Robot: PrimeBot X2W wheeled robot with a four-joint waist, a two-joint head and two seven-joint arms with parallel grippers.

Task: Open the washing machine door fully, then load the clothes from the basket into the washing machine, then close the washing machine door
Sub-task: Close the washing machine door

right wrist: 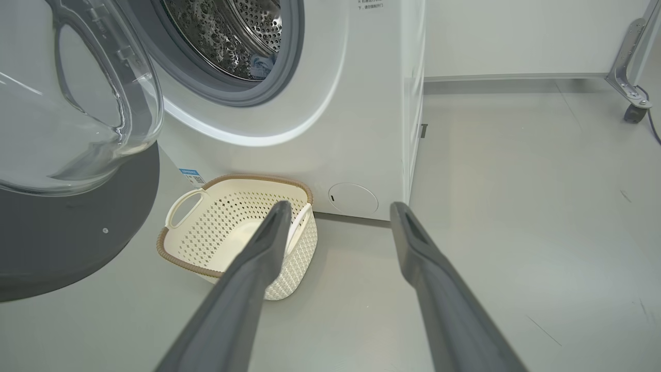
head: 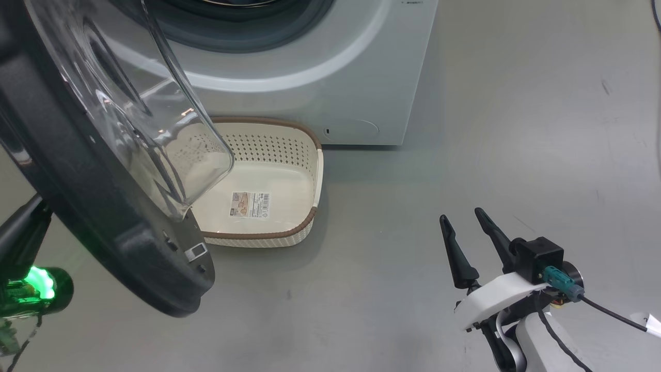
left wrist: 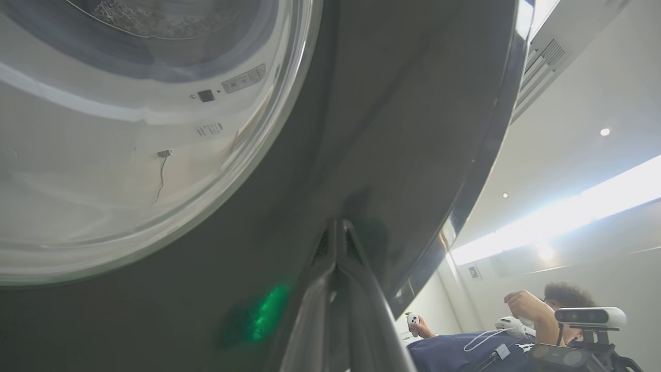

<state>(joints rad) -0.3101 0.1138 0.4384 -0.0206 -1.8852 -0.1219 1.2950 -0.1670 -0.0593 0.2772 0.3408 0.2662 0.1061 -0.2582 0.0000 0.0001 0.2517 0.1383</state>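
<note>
"The basket (head: 258, 235) is bare, just the sticker on its floor. Where are the clothes (right wrist: 261, 64)?"

"In the drum (right wrist: 227, 31). There's a scrap of blue fabric inside the washing machine (head: 330, 77), past the grey gasket. I'd say only the closing is left."

"And the washing machine door (head: 119, 243)?"

"It's swung wide out, hanging above the basket's left end, glass bowl facing the machine. The left hand (left wrist: 338, 225) is pinched narrow with nothing in it, tips right against the door's black outer rim."

"So it's a push?"

"That's my reading. I'd push out near the free edge, where the latch (head: 195, 252) sits, since that gives the most leverage. The rim is glossy, so the tips should bear square on it or they could skid off. Follow the door's arc round, slowly. The bowl looks to pass above the basket, though I can't tell by how much. Then press firmly at the end so the latch catches."

"And the right hand (head: 460, 213)?"

"Its fingers are spread wide and it's empty, hovering over the floor (head: 465, 129) well right of the basket. It's clear of the swing, so it's best kept there."
</note>
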